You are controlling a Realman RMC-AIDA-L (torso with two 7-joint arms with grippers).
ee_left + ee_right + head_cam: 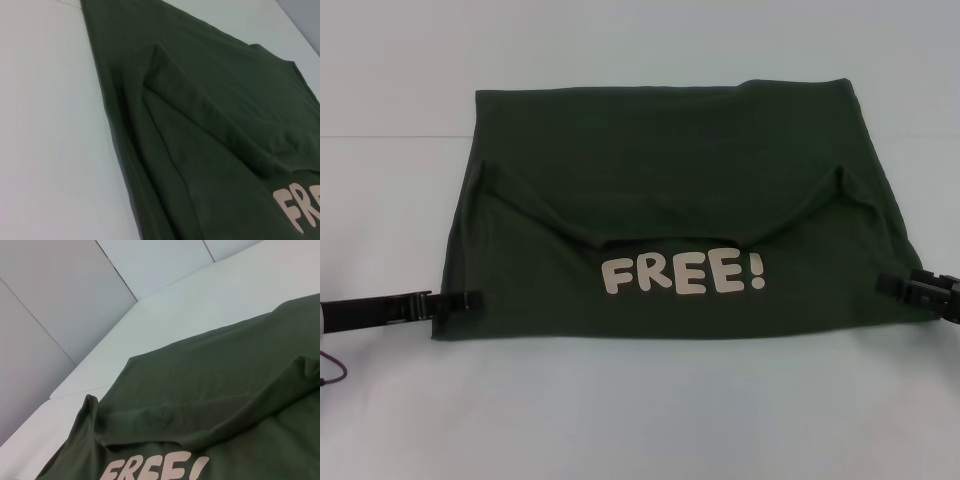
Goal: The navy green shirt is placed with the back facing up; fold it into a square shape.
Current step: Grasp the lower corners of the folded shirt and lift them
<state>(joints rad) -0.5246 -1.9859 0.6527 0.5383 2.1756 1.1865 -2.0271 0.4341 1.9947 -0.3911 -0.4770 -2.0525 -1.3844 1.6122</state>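
Left end effector (pixel 470 300) lying at the left edge of the dark olive-green soft-fabric shirt (pixel 660 180), right end effector (pixel 892 284) at its right edge, their grip impossible to tell, shirt resting folded mid-white worktop (pixel 640 420), cream "FREE!" print (pixel 682 273) facing up near the front edge.

The navy green shirt (pixel 660 180) is soft matt cloth; the table (pixel 640 420) looks smooth, matt white.

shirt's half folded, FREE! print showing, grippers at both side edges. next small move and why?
Probably carry the near edge back over the far half. The left gripper and right gripper sit at opposite side edges of the shirt, which lies wider than deep, not yet square.
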